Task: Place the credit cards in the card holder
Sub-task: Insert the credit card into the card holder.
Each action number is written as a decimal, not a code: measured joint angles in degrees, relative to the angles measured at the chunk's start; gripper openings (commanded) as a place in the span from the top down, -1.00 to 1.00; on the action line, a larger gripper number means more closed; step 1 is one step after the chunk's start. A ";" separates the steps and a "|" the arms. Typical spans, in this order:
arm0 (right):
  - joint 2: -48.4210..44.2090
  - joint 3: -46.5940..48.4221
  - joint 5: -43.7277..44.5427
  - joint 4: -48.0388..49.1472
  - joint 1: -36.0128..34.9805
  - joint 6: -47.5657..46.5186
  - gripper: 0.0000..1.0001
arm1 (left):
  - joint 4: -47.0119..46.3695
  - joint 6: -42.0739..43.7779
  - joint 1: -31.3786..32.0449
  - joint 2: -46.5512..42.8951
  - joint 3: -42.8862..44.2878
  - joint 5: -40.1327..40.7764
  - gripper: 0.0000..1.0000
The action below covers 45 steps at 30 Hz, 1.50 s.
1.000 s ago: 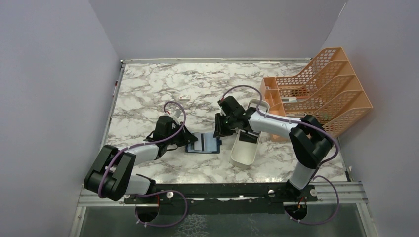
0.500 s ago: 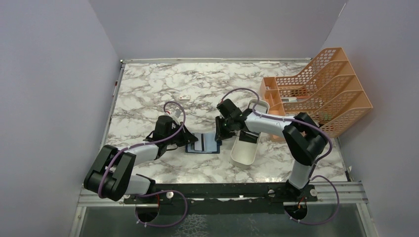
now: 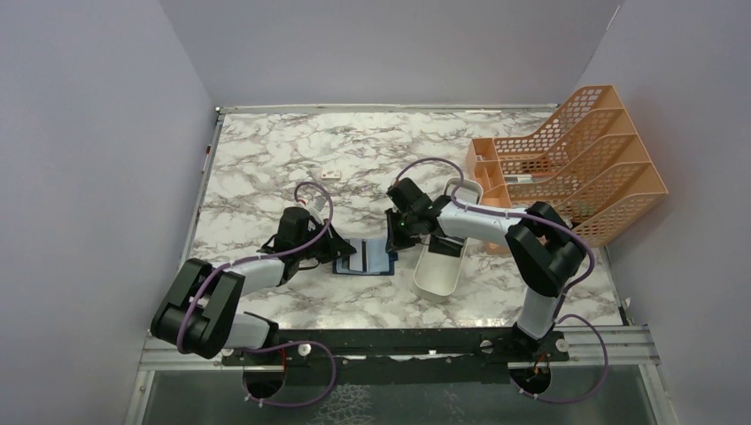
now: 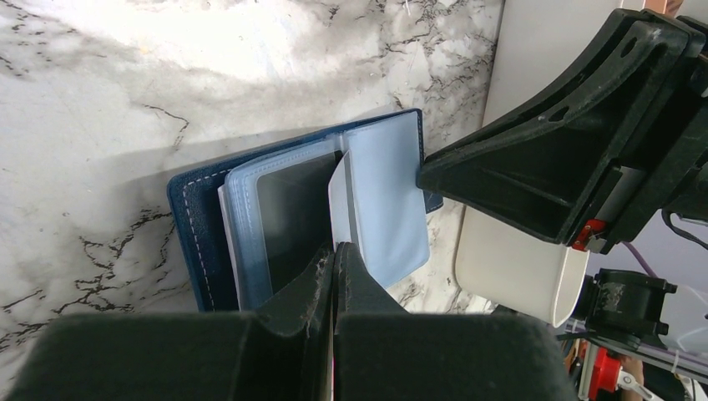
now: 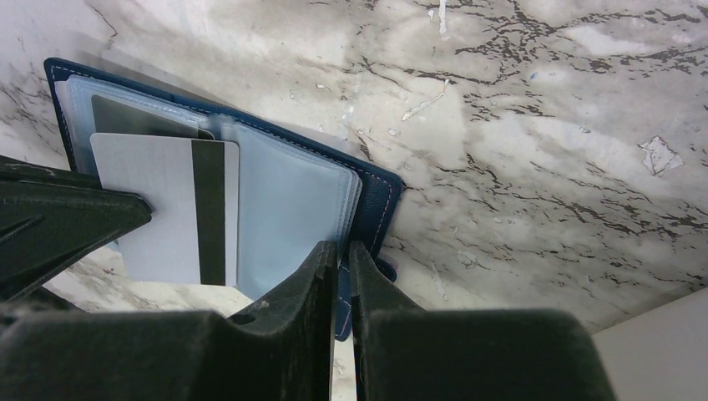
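Marble table point(image 3: 266, 159) carries the white tray point(image 3: 434, 282), and just left of it the navy card holder point(image 3: 365, 256) lies open. My right gripper point(image 5: 336, 251) pinches its right flap. My left gripper point(image 4: 334, 249) clamps a grey striped card point(image 5: 163, 209) over the sleeves, beside a pocketed dark card point(image 4: 292, 209).

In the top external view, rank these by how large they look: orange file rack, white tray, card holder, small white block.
1. orange file rack
2. white tray
3. card holder, its edges partly covered by both arms
4. small white block

No near ties.
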State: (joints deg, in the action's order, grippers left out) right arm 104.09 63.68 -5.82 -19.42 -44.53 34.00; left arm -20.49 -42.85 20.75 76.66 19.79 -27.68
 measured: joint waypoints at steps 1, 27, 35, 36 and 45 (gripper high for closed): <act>0.00 0.00 0.00 0.00 0.00 0.00 0.71 | -0.24 0.00 0.00 0.17 0.00 -0.09 1.00; 0.00 0.00 0.04 0.07 0.00 -0.50 0.71 | 0.90 -3.65 -0.04 1.44 0.00 3.06 1.00; 0.00 0.00 0.04 0.07 0.00 -0.57 0.71 | -0.46 -4.79 0.11 2.03 -0.66 3.04 1.00; 0.02 0.00 0.04 0.07 0.00 -0.59 0.71 | -1.01 -4.74 0.13 2.03 -0.92 3.04 1.00; 0.11 0.02 0.02 0.15 0.00 -0.59 0.71 | -4.00 -6.80 1.20 0.48 -3.54 4.81 1.00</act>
State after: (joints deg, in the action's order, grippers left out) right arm 104.20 63.70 -5.80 -19.27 -44.53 33.41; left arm -24.49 -49.65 21.96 77.14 16.25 -22.87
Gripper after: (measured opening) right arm 0.148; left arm 0.008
